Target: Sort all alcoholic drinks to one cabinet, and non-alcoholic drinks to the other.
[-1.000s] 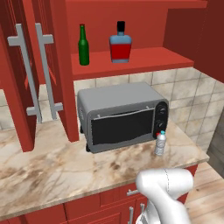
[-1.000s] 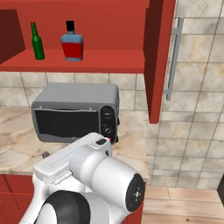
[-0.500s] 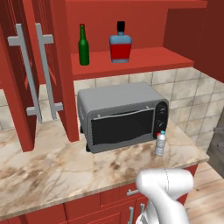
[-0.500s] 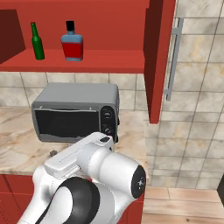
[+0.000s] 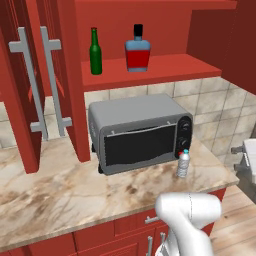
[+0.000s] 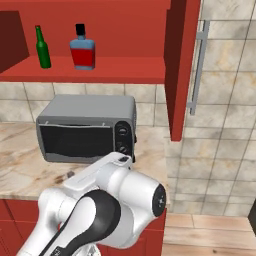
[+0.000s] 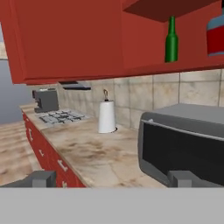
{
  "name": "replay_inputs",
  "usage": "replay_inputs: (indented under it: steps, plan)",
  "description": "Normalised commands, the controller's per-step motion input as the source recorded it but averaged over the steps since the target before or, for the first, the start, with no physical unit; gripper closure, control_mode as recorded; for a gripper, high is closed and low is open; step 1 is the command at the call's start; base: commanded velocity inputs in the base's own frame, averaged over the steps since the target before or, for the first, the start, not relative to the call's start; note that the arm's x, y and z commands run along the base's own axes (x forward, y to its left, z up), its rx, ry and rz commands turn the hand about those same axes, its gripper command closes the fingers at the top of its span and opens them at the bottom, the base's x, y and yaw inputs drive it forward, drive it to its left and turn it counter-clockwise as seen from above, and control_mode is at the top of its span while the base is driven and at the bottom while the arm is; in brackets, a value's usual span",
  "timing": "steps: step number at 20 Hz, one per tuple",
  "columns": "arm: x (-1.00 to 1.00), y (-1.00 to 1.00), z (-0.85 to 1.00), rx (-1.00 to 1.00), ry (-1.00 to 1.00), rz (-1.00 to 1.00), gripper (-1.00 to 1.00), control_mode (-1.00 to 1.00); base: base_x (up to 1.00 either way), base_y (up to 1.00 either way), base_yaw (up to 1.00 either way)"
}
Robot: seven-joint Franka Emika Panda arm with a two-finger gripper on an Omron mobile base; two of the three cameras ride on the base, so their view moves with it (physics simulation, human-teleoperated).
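We see the slim dark-green glass bottle point(image 5: 95, 52) and squat red-and-blue bottle point(image 5: 137, 50) on the red shelf point(image 5: 165, 66) above the grey toaster oven point(image 5: 140, 130); the small clear water bottle point(image 5: 183, 163) stands on the counter just beside the oven's right front corner. Our gripper point(image 7: 111, 178) jaws stand wide, holding nothing.

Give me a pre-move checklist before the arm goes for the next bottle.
1. Gripper open and empty: ok, fingertips apart, nothing between them.
2. Green glass bottle and square red-and-blue bottle upright on the red cabinet shelf: ok.
3. Water bottle upright on the marble counter, beside the toaster oven: ok.
4. Water bottle sorted into a cabinet: not ok.
5. Juice bottle located: cannot tell.
6. Gripper lined up on the water bottle: not ok; the hand view looks along the counter towards a paper towel roll.
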Motion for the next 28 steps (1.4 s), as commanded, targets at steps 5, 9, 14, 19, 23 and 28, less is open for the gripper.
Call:
replay_inputs:
  steps: [5, 9, 14, 19, 23, 28]
  plan:
    - [0.35, 0.00, -0.47, 0.00, -0.05, 0.00, -1.00, -1.00, 0.00, 0.00, 0.00]
    - [0.38, 0.00, -0.49, 0.00, -0.02, -0.01, -1.00, -1.00, 0.00, 0.00, 0.00]
    - [0.36, 0.00, -0.47, 0.00, -0.01, -0.01, -1.00, -1.00, 0.00, 0.00, 0.00]
    - [0.30, -0.10, -0.33, 0.00, -0.02, -0.02, -1.00, -1.00, 0.00, 0.00, 0.00]
    - [0.27, -0.13, -0.20, 0.00, -0.03, -0.02, -1.00, -1.00, 0.00, 0.00, 0.00]
    - [0.28, -0.05, -0.13, 0.00, -0.01, -0.02, -1.00, -1.00, 0.00, 0.00, 0.00]
